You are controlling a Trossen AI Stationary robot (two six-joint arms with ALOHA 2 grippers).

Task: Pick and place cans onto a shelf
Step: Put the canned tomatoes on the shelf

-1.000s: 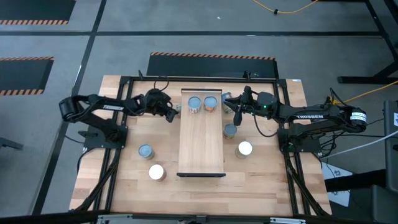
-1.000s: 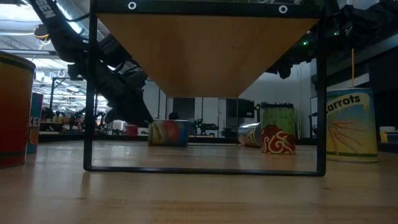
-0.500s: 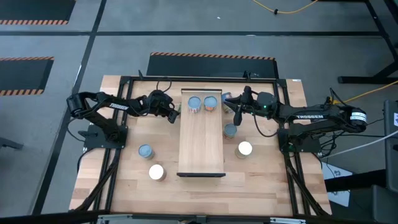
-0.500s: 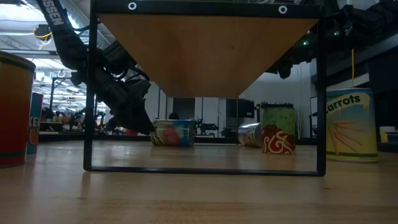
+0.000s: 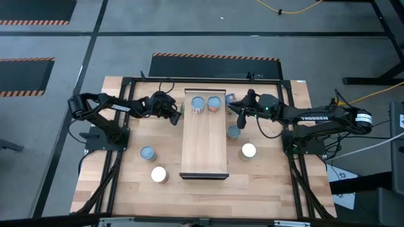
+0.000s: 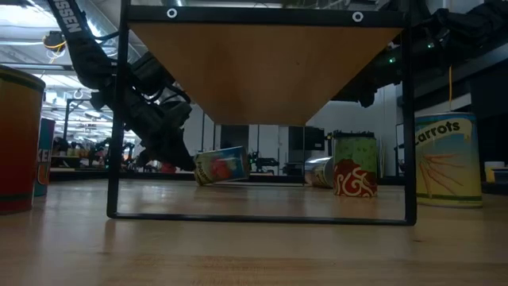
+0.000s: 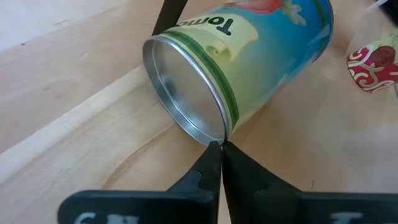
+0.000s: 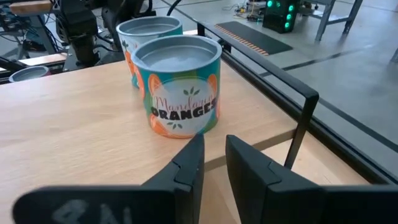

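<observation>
The left gripper [image 5: 176, 115] is beside the shelf [image 5: 204, 151], at its far left corner. Its fingers [image 7: 211, 174] are pressed together, touching the rim of a tilted tomato can [image 7: 239, 62]. The right gripper [image 5: 240, 116] is at the far right corner, fingers [image 8: 186, 165] a little apart, holding nothing, just before the oranges can [image 8: 180, 84]. 2 cans stand on the far end of the shelf.

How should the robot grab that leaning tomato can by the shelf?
Across its round labelled sides, mid-height, not by the rim. The tomato can is tilted, its silver end facing the left pincer, shut at the rim. Opening, then sliding in from that end to straddle the body would probably hold best. The right pincer waits nearby.
</observation>
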